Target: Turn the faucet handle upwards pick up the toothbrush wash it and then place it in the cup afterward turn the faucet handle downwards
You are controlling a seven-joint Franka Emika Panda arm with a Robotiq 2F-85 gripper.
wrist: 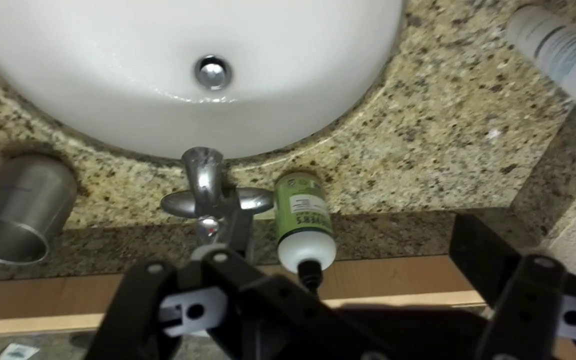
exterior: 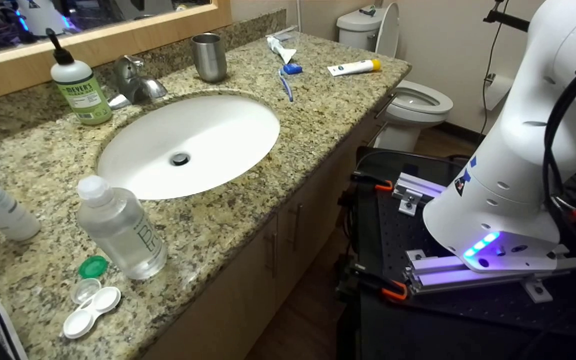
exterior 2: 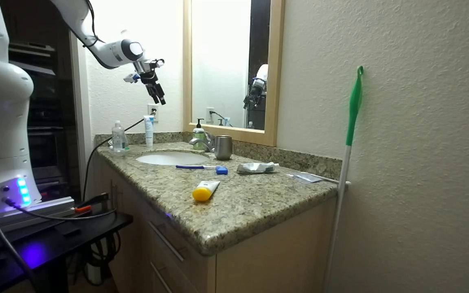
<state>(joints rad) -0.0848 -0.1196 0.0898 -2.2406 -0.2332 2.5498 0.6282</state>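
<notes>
In an exterior view, the faucet (exterior: 136, 85) stands on the bench (exterior: 248, 187) behind the sink (exterior: 228, 130), between soap bottle (exterior: 82, 95), left, and cup (exterior: 210, 61), right; the toothbrush (exterior: 286, 87) lies right of the sink.

The cup (exterior: 210, 59) is smooth metal with a soft satin sheen; the faucet (exterior: 138, 86) is glossy chrome. The worktop (exterior: 218, 215) looks like polished stone and catches highlights; the basin (exterior: 228, 130) is smooth and glossy. The toothbrush (exterior 2: 193, 167) looks plastic, as does the clear bottle (exterior: 122, 235), smooth and shiny. The mirror frame (exterior: 118, 40) is satin wood, the wall (exterior 2: 413, 122) rough and matt, the fingers (wrist: 484, 261) matt too.
</notes>
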